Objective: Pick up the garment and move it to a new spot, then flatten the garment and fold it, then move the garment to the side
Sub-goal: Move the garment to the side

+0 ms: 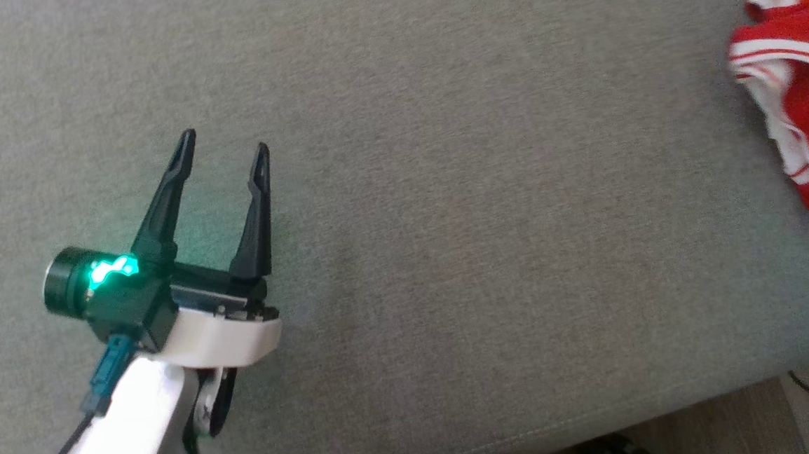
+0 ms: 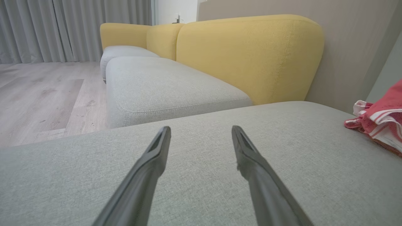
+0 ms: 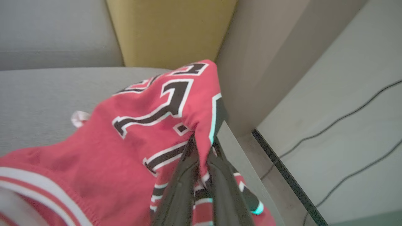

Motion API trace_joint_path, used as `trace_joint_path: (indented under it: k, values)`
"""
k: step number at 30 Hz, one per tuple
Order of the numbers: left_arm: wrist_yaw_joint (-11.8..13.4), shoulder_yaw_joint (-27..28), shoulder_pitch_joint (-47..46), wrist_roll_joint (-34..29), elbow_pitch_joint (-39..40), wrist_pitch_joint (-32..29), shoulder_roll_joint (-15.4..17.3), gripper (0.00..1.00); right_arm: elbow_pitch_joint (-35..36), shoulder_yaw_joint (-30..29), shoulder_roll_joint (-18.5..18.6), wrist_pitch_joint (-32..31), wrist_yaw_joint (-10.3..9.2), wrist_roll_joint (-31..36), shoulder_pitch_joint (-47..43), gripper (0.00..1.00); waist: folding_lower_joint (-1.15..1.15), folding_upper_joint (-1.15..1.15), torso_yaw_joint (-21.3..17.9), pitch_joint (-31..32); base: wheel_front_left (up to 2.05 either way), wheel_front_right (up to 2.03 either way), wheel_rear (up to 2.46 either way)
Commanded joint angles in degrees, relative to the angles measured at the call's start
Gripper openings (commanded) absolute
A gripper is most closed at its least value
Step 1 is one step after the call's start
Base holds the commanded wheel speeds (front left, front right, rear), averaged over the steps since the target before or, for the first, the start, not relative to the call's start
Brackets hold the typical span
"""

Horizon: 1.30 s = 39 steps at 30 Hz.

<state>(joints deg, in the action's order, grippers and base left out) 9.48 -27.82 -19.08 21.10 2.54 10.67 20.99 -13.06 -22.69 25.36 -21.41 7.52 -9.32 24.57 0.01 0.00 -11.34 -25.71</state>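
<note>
The garment is a red jersey with white stripes and black-and-white lettering, bunched at the far right of the grey sofa seat. In the right wrist view my right gripper is shut on a fold of the garment, which drapes over its fingers and rests on the cushion, with only the pinched part raised. My left gripper hovers open over bare cushion at the lower left, far from the cloth. The left wrist view shows my left gripper with nothing between its fingers and the garment at the right edge.
A yellow sofa backrest rises behind the seat, with another grey cushion beyond. The seat's front edge runs along the bottom right. Black cables lie on the floor past the sofa's right end, and wooden floor lies left.
</note>
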Motion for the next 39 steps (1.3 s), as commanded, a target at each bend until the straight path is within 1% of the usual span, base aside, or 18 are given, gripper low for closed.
trace_joint_path:
  k: [1, 2, 4, 6, 8, 11, 15, 17, 22, 23, 26, 30, 35, 39]
  values:
    - [-0.18, 1.72, -2.29, -0.65, 1.77, 0.29, 1.29, 1.0, 1.11, -1.33, 0.84, -0.66, -0.03, 1.17, 0.68, 0.96, -0.01, 0.0, 1.2, -1.35, 0.0, 0.0, 0.0]
    - [-0.24, 1.7, -2.54, -0.67, 1.67, 0.4, 1.26, 1.0, 1.0, -2.56, -0.08, -0.69, -0.03, 1.83, 1.0, 1.0, -0.01, 0.0, 1.31, -1.64, 0.0, 0.0, 0.0]
    - [-0.3, 1.76, -2.8, -0.53, 1.37, 0.64, 1.19, 1.0, 0.34, -5.6, -1.9, -1.47, -0.03, 4.42, 1.26, 1.0, -0.01, 0.0, 1.33, -2.07, 0.0, 0.0, 0.0]
    - [-0.51, 1.69, -3.04, -0.37, 0.98, 0.88, 1.09, 1.0, 0.84, -7.22, -3.68, -0.68, -0.03, 6.06, 1.52, 1.0, -0.01, 0.0, 1.4, -2.34, 0.0, 0.0, 0.0]
    - [-0.65, 1.62, -3.17, -0.25, 0.51, 1.12, 0.99, 1.0, 0.85, -9.5, -5.54, -1.37, -0.03, 8.0, 1.13, 1.0, -0.01, 0.0, 1.39, -2.35, 0.0, 0.0, 0.0]
    - [-0.91, 1.35, -3.29, 0.01, -0.43, 1.5, 0.62, 1.0, 1.62, -11.95, -8.73, -2.06, -0.03, 9.44, -0.49, 1.0, -0.01, 0.0, 1.79, -1.55, 0.0, 0.0, 0.0]
    - [-0.8, 1.21, -2.53, 0.5, -2.09, 2.2, -0.14, 1.0, 5.32, -10.94, -13.14, 0.2, -0.03, 8.1, -5.4, 1.0, -0.01, 0.0, 2.88, 1.44, 0.0, 0.0, 0.0]
    - [-0.45, 1.21, -1.62, 0.8, -2.92, 2.47, -0.53, 1.0, 7.7, -9.11, -15.49, 2.18, -0.03, 6.86, -8.82, 1.0, -0.01, 0.0, 3.5, 3.4, 0.0, 0.0, 0.0]
    - [0.93, 1.92, 1.84, 2.01, -4.75, 2.89, -0.89, 1.0, 13.87, -0.87, -19.93, 7.38, -0.03, 3.51, -17.19, 1.0, -0.01, 0.0, 4.75, 8.38, 0.0, 0.0, 0.0]
    - [0.93, 1.92, 1.84, 2.01, -4.75, 2.89, -0.89, 1.0, 13.87, -0.87, -19.93, 7.38, -0.03, 3.51, -17.19, 1.0, -0.01, 0.0, 4.75, 8.38, 0.0, 0.0, 0.0]
    - [1.88, 2.52, 4.15, 2.89, -5.54, 2.99, -0.93, 1.0, 16.76, 4.22, -21.45, 9.95, -0.03, 1.58, -21.02, 1.0, -0.01, 0.0, 5.61, 10.85, 0.0, 0.0, 0.0]
    - [3.05, 3.53, 6.92, 4.23, -6.38, 3.09, -0.99, 1.0, 19.33, 10.53, -22.26, 13.08, -0.03, -0.88, -24.02, 1.0, -0.01, 0.0, 7.22, 13.37, 0.0, 0.0, 0.0]
    - [4.35, 4.85, 9.63, 5.49, -7.21, 3.34, -1.1, 1.0, 20.82, 18.4, -22.44, 16.91, -0.03, -2.6, -24.57, 1.0, -0.01, 0.0, 9.53, 15.92, 0.0, 0.0, 0.0]
    - [5.25, 6.16, 10.99, 6.12, -7.57, 3.53, -0.78, 1.0, 21.26, 22.54, -22.46, 19.32, -0.03, -3.12, -23.88, 1.0, -0.01, 0.0, 11.32, 17.7, 0.0, 0.0, 0.0]
